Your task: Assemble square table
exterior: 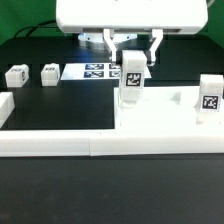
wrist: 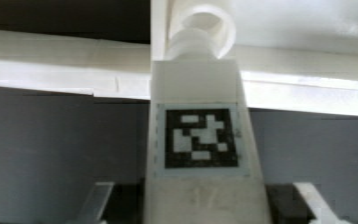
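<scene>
The pincer [exterior: 133, 64] grips an upright tagged leg [exterior: 131, 82] at the slab's [exterior: 170, 118] far corner on the exterior view's left; whether leg and slab touch, I cannot tell. The slab lies on the table's [exterior: 60, 110] half at the exterior view's right. A second leg [exterior: 210, 95] stands on the slab. A third leg [exterior: 15, 75] and a fourth leg [exterior: 49, 72] lie on the table's far left.

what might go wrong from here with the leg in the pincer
1. The pincer grips the leg high up; it might twist or slip when pressed into the slab.
2. Whether its lower end sits lined up there cannot be seen; if off, it may jam or topple once released.
</scene>
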You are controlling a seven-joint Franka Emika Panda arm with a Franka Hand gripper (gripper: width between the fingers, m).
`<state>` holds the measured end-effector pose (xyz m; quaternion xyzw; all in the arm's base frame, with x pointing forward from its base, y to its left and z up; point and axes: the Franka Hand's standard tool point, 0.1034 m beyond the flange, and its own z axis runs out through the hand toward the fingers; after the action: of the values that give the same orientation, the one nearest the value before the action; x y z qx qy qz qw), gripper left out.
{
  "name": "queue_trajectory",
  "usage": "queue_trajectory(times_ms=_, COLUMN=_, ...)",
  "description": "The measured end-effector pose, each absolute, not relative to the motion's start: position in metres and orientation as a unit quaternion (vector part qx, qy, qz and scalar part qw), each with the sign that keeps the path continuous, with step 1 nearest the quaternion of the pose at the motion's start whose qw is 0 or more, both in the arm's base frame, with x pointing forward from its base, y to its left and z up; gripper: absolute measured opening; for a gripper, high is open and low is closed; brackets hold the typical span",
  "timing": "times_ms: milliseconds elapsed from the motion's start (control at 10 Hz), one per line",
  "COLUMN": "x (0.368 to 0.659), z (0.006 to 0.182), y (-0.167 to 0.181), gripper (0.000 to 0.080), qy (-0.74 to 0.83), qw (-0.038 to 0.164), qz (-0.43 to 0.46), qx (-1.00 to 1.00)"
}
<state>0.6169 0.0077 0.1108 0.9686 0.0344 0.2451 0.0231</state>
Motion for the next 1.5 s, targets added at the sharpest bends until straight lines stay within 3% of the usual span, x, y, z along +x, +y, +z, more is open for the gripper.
queue_trajectory(times_ms=600, x=0.617, z=0.089, y=0.011, gripper=0.0294, qy=0.039, qw=0.026, qz=0.235, qx=0.971)
queue_trajectory(times_ms=1000, x=0.618, z=0.085, y=0.009, gripper=0.0294, qy=0.039, qw=0.032, qz=0.244, qx=0.968)
queue_trajectory(times_ms=1200, x=0.618, z=0.085, y=0.009, gripper=0.0545, qy=0.039, qw=0.032, qz=0.244, qx=0.968)
queue_trajectory(times_ms=1300, x=0.618, z=0.085, y=0.009, gripper=0.0618, qy=0.039, qw=0.032, qz=0.244, qx=0.969)
queue_trajectory(times_ms=1500, x=0.618, z=0.085, y=0.009, gripper=0.0640, qy=0.039, qw=0.032, qz=0.244, qx=0.969)
